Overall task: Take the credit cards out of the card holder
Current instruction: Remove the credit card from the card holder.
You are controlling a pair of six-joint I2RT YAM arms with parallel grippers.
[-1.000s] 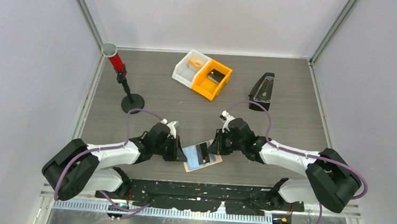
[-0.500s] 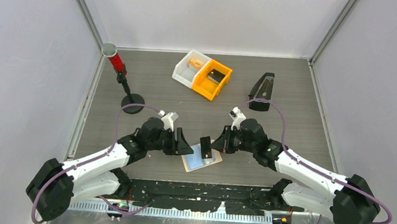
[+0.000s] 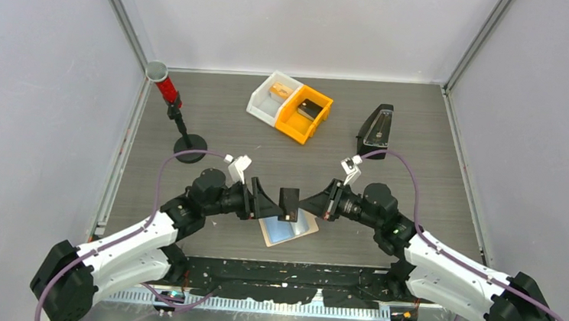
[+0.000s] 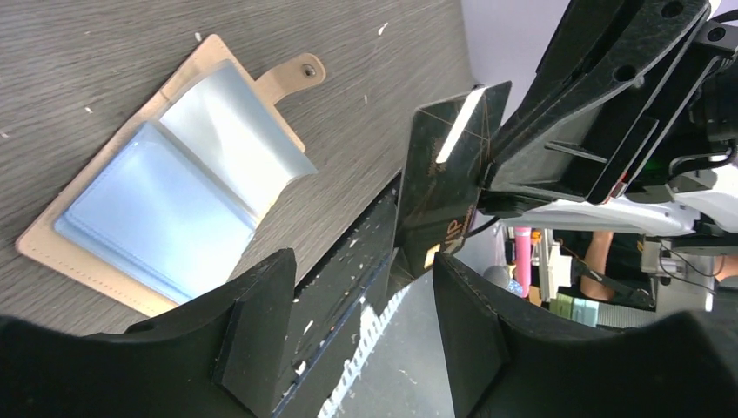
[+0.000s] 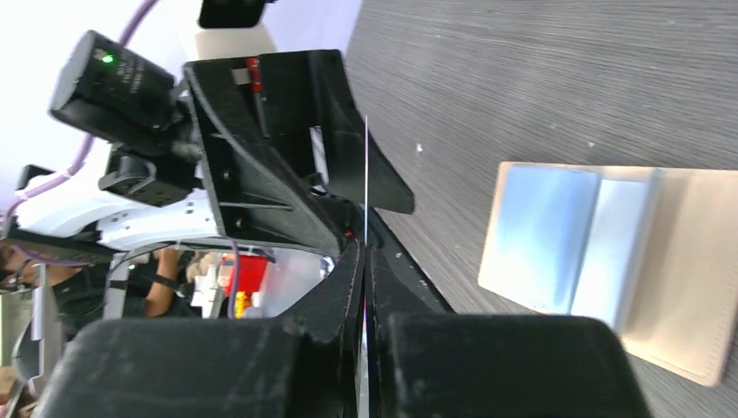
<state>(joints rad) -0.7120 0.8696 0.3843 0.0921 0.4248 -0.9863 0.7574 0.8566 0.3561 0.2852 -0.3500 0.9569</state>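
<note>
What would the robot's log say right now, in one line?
right claw: shut on dark card, held off table | left claw: open, facing card | card holder: open flat on table

One card holder (image 3: 289, 231) and one dark card (image 3: 289, 204) are listed. One white bin (image 3: 260, 102), one orange bin (image 3: 298, 128), one black wedge-shaped case (image 3: 376, 129) and one red-topped stand (image 3: 167, 89) are counted.
</note>
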